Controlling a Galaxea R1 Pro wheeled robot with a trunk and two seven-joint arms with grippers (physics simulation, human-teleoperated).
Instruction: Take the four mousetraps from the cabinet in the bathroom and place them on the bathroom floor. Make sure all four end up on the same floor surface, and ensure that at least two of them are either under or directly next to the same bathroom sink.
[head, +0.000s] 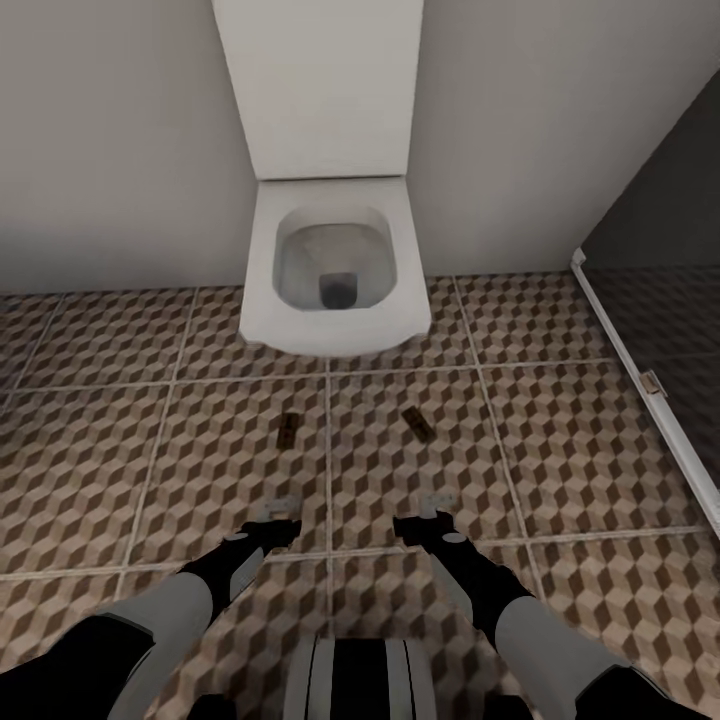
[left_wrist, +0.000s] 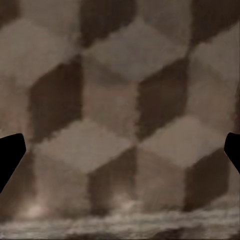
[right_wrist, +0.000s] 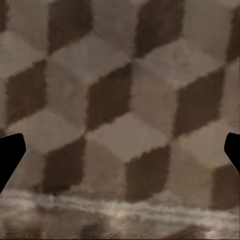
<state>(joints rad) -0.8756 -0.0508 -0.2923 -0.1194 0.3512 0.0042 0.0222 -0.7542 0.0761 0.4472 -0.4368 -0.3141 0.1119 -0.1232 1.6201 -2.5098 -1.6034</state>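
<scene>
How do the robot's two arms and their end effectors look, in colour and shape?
Both arms have rounded light grey shells with glossy black sections at the joints and wrists. The left end effector and the right end effector are black, each ending in black fingers with a small pale grey piece beside them. In the wrist views, the fingers show as plain black shapes. No cables or markings are visible.

Two small dark pieces lie on the bathroom floor (head: 560, 440) just before the toilet (head: 335, 270), one (head: 288, 429) and another (head: 417, 421) (too small to identify). The toilet's raised lid (head: 320, 85) is cropped above.
</scene>
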